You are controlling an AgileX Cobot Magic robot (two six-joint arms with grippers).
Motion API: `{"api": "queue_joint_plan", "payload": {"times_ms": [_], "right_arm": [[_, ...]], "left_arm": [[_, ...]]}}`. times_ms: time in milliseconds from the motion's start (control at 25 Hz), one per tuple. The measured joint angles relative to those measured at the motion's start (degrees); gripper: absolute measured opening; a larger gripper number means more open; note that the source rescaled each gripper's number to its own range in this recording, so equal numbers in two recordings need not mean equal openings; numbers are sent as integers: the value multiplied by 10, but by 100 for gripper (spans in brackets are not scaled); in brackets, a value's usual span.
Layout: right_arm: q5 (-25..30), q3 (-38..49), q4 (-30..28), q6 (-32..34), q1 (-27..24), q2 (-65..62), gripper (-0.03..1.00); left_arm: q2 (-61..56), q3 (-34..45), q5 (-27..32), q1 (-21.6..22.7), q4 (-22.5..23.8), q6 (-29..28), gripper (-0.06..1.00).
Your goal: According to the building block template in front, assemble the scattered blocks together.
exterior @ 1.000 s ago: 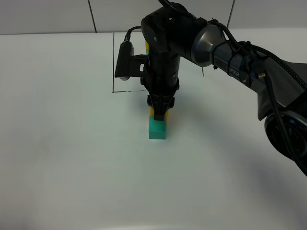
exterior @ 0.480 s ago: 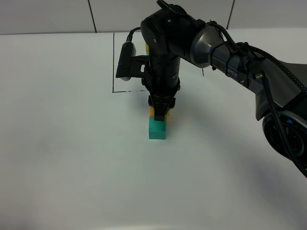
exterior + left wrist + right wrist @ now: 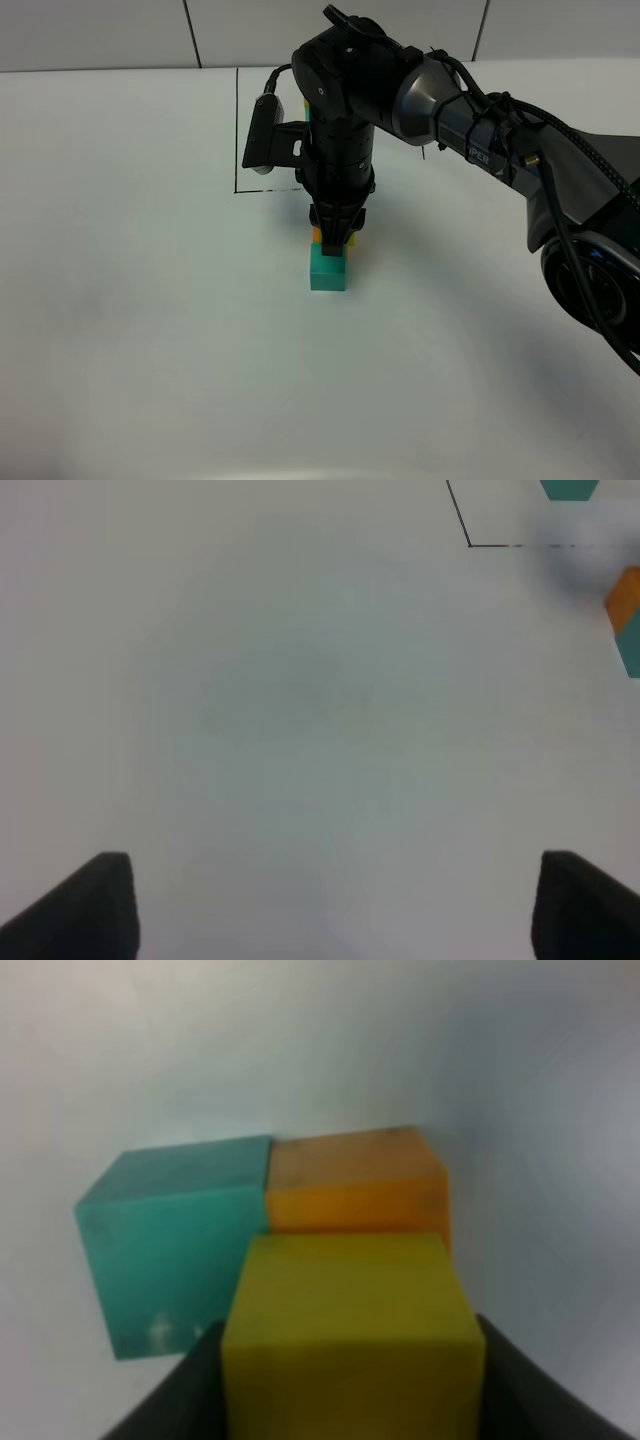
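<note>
White counter (image 3: 120, 300). Right gripper (image 3: 333, 240) clamped on yellow block (image 3: 350, 1330) at mid-counter, just beside orange block (image 3: 355, 1180) touching teal block (image 3: 175, 1250). Left gripper (image 3: 335, 905) spread, empty. Best lowered square, faces flush, checked against template (image 3: 570, 488) before release.

High camera is looking down across the table (image 3: 120, 330). Left wrist camera is facing it from afar; right wrist camera is sitting close on the blocks (image 3: 300, 1280), which all are sharing.
</note>
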Motion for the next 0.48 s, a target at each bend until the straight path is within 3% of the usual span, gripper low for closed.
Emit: {"api": "queue_joint_plan", "payload": {"times_ms": [480], "right_arm": [[0, -18, 2, 0, 0, 1, 2]], "left_arm": [[0, 0, 0, 0, 0, 0, 76]]}}
